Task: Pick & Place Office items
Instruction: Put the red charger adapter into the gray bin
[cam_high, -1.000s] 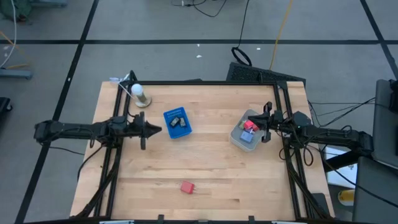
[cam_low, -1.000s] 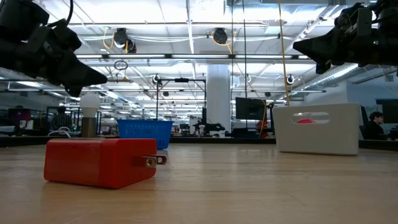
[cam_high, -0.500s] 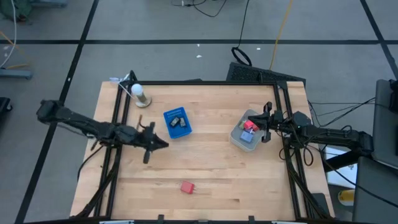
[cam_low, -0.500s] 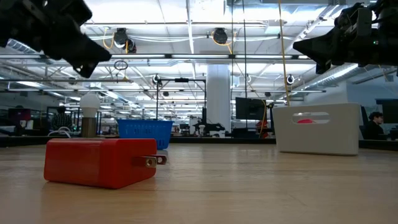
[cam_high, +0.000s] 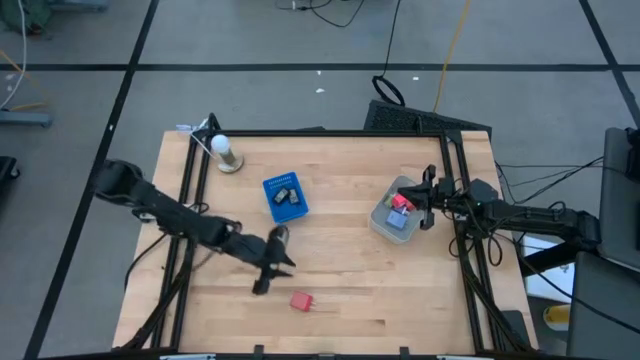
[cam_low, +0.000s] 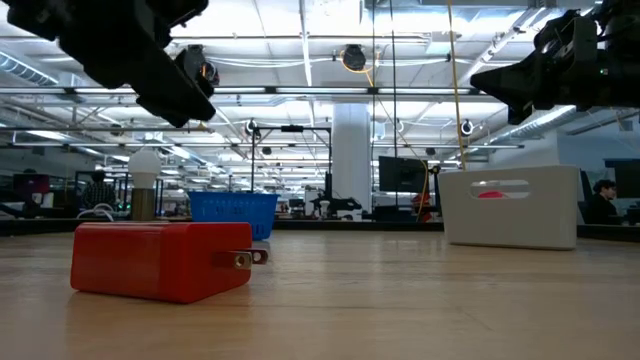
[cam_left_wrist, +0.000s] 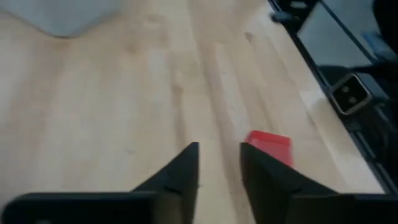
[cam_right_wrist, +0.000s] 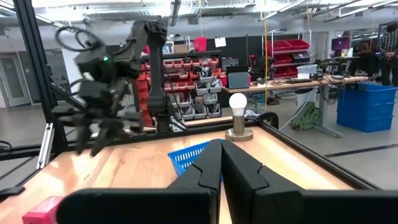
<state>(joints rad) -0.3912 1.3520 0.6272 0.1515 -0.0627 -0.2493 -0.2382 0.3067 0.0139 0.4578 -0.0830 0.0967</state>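
Red block (cam_high: 301, 300), blue tray (cam_high: 285, 197), pale wooden table (cam_high: 340, 280).

Bare table (cam_high: 400, 290) surrounds red block (cam_high: 301, 301) — unobstructed.

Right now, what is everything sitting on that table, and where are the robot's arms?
Red plug adapter: one, red, lying on the near middle of the table, prongs showing in the low view.
Blue basket: one, blue, left of centre, with small dark bits inside.
Grey bin: one, grey translucent, right side, with red and blue pieces inside.
Light bulb on a base: one, white, far left corner.
Table: one, light wood.
Left gripper: one, dark, above the table just up and left of the red plug adapter, fingers a little apart, holding nothing.
Right gripper: one, dark, shut, beside the grey bin on the right.
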